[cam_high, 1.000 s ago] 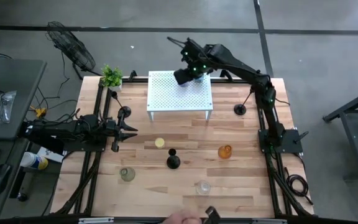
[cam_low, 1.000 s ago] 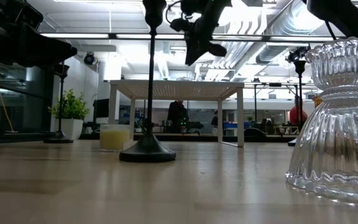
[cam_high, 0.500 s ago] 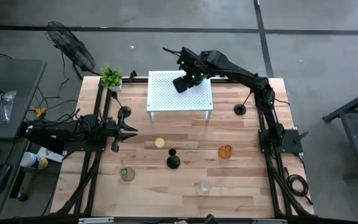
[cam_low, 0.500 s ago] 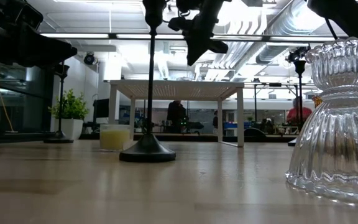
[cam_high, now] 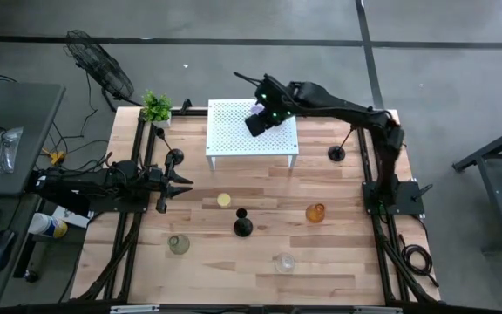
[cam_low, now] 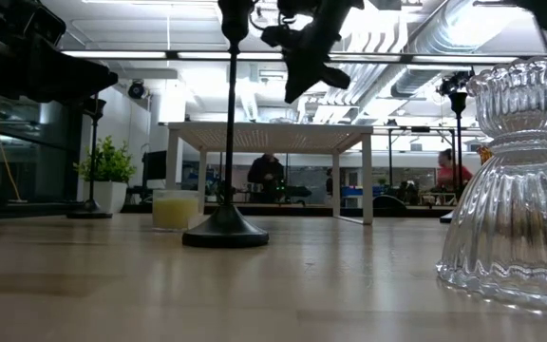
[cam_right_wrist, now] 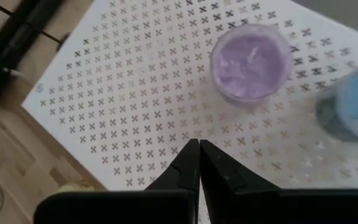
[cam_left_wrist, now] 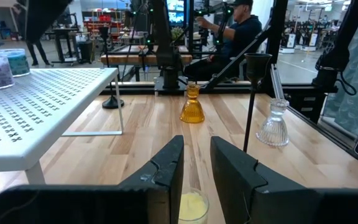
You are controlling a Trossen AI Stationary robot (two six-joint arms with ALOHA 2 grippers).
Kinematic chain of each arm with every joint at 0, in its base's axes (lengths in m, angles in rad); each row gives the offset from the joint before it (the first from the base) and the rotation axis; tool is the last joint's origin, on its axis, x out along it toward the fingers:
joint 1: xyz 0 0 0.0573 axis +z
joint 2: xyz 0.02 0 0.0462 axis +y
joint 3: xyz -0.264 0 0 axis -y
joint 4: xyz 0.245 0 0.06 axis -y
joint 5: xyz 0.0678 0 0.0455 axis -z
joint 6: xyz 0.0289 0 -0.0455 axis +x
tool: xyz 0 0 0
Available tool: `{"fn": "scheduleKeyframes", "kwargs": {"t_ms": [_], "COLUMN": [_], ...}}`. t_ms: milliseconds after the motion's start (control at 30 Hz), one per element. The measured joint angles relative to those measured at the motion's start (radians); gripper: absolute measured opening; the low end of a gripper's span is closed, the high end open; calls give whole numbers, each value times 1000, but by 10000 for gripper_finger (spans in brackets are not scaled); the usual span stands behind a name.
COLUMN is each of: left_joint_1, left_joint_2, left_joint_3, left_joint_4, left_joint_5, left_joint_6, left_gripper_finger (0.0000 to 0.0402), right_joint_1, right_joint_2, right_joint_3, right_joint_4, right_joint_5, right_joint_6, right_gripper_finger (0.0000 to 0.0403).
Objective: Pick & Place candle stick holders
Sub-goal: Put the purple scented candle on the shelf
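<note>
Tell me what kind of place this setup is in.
Probably a robotics lab or workshop in a large open hall: a wooden table fitted with two robot arms, exposed ceiling ducts overhead, and more workbenches with people in the room behind.

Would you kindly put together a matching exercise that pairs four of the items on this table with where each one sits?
Things:
1. purple cup
2. amber cup
3. yellow cup
4. potted plant

Places:
A. far left corner of the table
B. on the white perforated stand
C. bare wood, right side, by the right arm's base
D. bare wood, in front of the stand, left of centre

Pairs: 1-B, 2-C, 3-D, 4-A
</note>
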Motion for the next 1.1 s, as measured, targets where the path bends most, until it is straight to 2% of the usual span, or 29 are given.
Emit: {"fn": "scheduleKeyframes", "kwargs": {"t_ms": [200,300,467,667,867,1100], "left_joint_1": [0,0,0,0,0,0], "left_joint_2": [0,0,0,0,0,0], "left_joint_3": [0,0,0,0,0,0], "left_joint_4": [0,0,0,0,0,0], "left_joint_5": [0,0,0,0,0,0], "left_joint_6": [0,0,0,0,0,0], "left_gripper_finger": [77,77,77,77,77,77], "right_joint_1": [15,20,19,9,1,-1], "right_joint_2": [-142,-194,-233,-231,-220,-192], "right_joint_3": [-294,-402,-534,-597,-602,-603], "right_joint_4": [244,344,521,667,692,716], "right_joint_5": [34,71,72,93,114,193], "right_joint_6": [19,19,6,-48,-87,-143], "right_gripper_finger": [2,2,2,2,2,2]}}
